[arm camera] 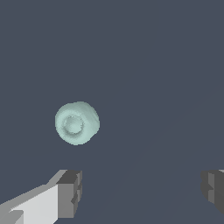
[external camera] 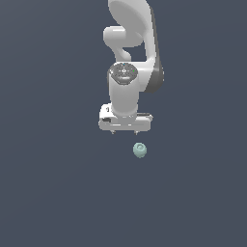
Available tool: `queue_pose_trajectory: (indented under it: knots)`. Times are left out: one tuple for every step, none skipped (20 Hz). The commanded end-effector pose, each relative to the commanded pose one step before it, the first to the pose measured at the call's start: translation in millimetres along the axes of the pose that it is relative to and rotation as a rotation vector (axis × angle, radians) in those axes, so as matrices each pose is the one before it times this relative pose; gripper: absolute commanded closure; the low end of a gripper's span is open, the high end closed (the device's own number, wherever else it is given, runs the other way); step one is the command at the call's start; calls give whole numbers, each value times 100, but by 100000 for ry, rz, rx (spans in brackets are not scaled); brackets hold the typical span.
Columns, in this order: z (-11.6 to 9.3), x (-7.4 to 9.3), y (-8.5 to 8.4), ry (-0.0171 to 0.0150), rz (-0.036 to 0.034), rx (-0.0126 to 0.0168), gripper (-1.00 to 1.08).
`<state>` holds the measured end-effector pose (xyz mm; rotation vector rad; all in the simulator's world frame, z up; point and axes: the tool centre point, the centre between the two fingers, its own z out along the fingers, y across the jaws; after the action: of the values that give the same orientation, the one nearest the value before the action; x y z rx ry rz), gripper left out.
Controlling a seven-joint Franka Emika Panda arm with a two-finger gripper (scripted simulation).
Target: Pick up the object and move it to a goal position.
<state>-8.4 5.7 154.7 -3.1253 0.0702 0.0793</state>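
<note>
The object (external camera: 140, 150) is a small pale teal-green rounded lump with a ring-like dimple facing up, lying on the dark grey floor. My white gripper (external camera: 124, 132) hangs just beyond it and slightly toward the exterior view's left, not touching it. In the wrist view the object (arm camera: 77, 123) lies ahead of the open gripper (arm camera: 142, 192), closer to one finger (arm camera: 70, 192) than to the other finger (arm camera: 213, 189). The jaws stand wide apart and hold nothing.
The white arm (external camera: 132, 53) rises behind the gripper at the top of the exterior view. A plain dark grey floor (external camera: 58, 193) surrounds the object.
</note>
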Motion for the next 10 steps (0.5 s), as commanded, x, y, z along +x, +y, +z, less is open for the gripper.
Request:
queue_pose_trajectory:
  knots:
    - [0,0,1,0,0,0,-92]
    - [-3,32,-35,66,-72,-6,-92]
    - [-35,83,-127,236,-252,-16,-92]
    - [-49,139,-200,373,-401,-23,-92]
    - [-63,194,-273,510,-554,-28,-92]
    - [-79,245,-348,646,-715,-30,-92]
    - [-72,238,-340,626,-717,-24,-92]
    - [-49,179,-257,468,-565,-15,-92]
    - [-28,121,-174,311,-407,-10,-92]
    - [-9,62,-90,155,-239,-7,-92]
